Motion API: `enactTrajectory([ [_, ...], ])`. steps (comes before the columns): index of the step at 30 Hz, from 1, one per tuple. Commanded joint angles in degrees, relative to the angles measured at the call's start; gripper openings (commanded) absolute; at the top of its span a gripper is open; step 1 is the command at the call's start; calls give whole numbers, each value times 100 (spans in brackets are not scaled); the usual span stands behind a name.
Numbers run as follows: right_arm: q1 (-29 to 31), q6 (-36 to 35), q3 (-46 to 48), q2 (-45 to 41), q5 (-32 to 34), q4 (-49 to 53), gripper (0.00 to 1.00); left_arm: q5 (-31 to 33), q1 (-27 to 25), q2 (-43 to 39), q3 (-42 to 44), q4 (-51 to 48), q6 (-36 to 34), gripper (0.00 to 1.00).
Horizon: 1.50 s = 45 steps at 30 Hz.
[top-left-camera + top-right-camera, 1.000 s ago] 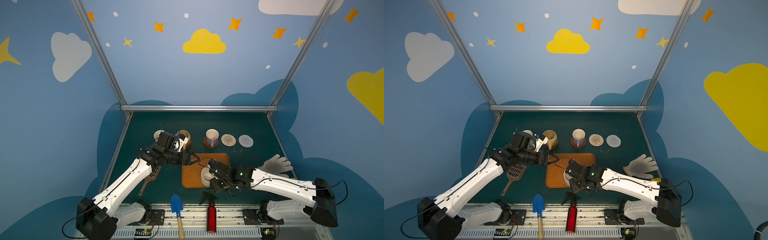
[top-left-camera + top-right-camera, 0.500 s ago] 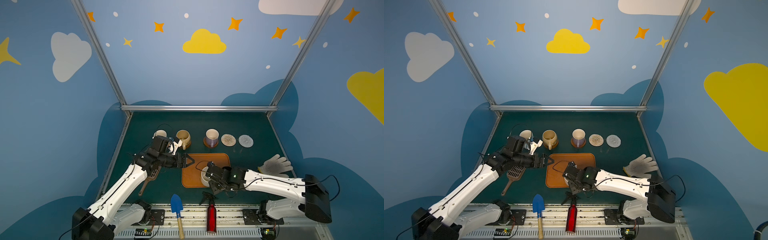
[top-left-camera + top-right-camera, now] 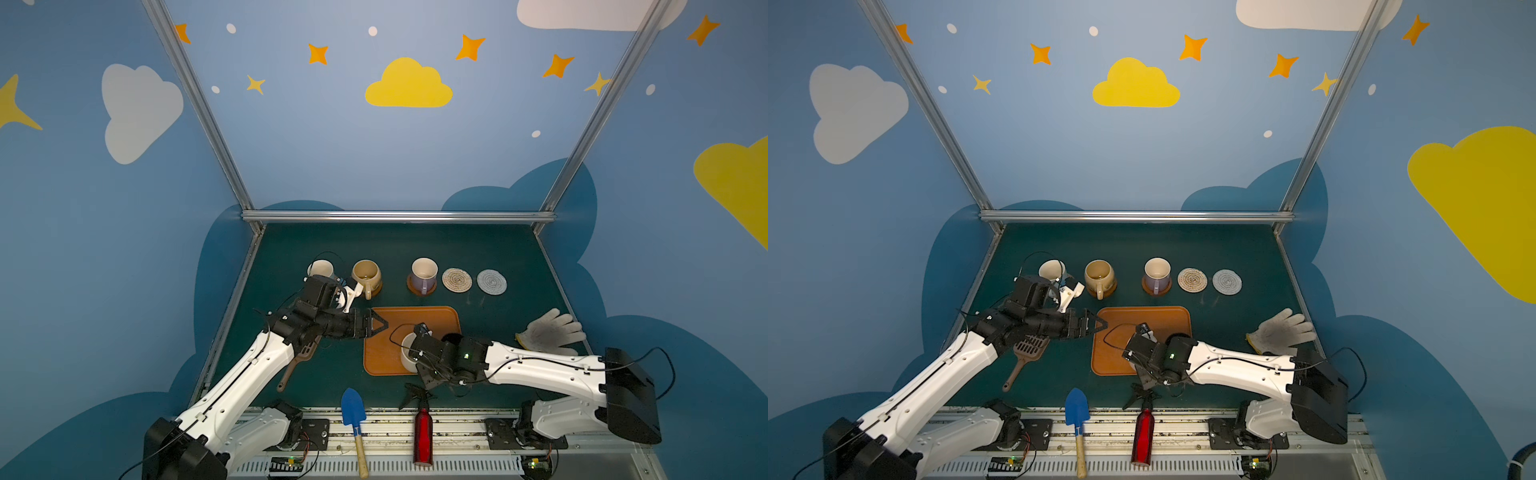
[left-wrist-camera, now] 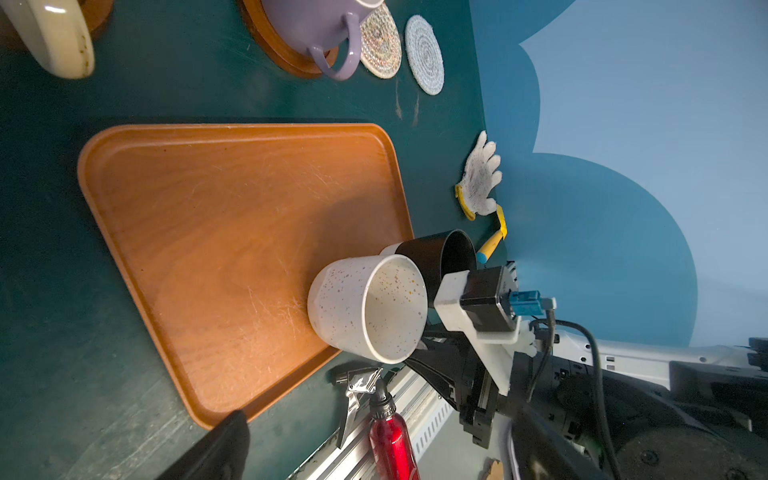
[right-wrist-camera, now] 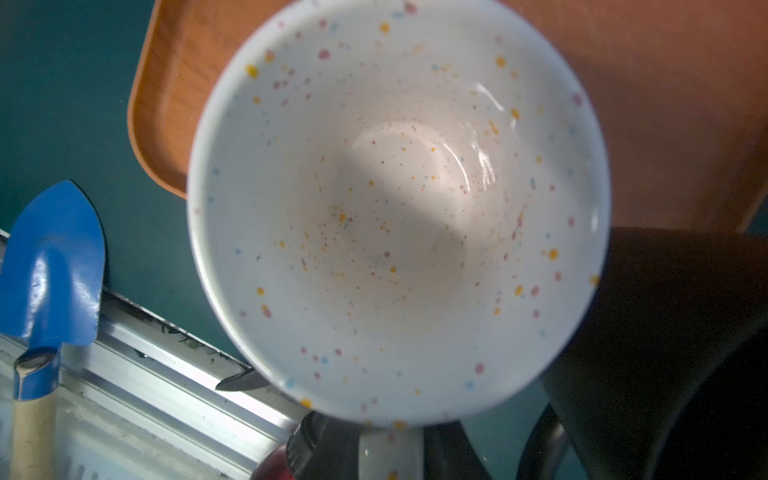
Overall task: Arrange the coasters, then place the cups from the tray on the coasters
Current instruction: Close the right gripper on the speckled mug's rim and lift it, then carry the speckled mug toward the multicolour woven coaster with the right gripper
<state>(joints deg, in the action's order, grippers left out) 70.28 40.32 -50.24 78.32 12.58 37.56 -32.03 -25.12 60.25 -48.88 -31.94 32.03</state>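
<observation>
The orange-brown tray point(image 3: 390, 328) lies mid-table. At its near edge stands the cream speckled cup point(image 3: 405, 352) point(image 4: 365, 307), and my right gripper point(image 5: 390, 453) is shut on its handle. Its speckled inside point(image 5: 399, 199) fills the right wrist view. A black cup point(image 4: 440, 253) stands just behind it on the tray. My left gripper point(image 3: 380, 324) hangs open and empty over the tray's left edge. In the back row stand a light blue cup point(image 3: 321, 269), a tan-yellow cup point(image 3: 365, 274) and a lavender cup point(image 3: 424, 270) on a dark brown coaster point(image 3: 415, 289). Beside them lie a beige coaster point(image 3: 456, 279) and a pale grey coaster point(image 3: 491, 282), both bare.
A brown slotted scoop point(image 3: 303, 357) lies under my left arm. A blue trowel point(image 3: 353, 409) and a red spray bottle point(image 3: 422, 432) sit at the front rail. A white work glove point(image 3: 548, 332) lies at the right wall.
My right gripper slid left to the speckled cup and closed on its handle. My left arm drew back from the back row, its gripper still open by the tray.
</observation>
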Motion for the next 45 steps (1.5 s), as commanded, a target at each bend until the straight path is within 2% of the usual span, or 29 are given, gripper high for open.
enactTrajectory([
  [1, 11, 29, -97, 279, 110, -327, 19, -143, 25, -63, 87, 162, 94, 97],
  [4, 3, 12, -284, 447, 167, -256, 27, -154, 19, -61, 98, 144, 96, 97],
  [9, 1, -63, -406, 641, 165, -293, 30, -154, 25, -92, 106, 113, 82, 97],
  [19, -15, -112, -535, 471, 306, -179, 11, -152, 29, -100, 156, 184, 115, 98],
  [25, -91, -316, -772, 314, 434, -51, 1, -458, 23, -68, 238, 503, 232, 97],
  [38, -725, -894, -1473, -68, 441, 263, 0, -577, 5, -177, 208, 1229, 661, 96],
  [45, -1324, -1264, -1759, -318, 163, 545, 0, -67, -496, -5, 19, 1947, 927, 97],
])
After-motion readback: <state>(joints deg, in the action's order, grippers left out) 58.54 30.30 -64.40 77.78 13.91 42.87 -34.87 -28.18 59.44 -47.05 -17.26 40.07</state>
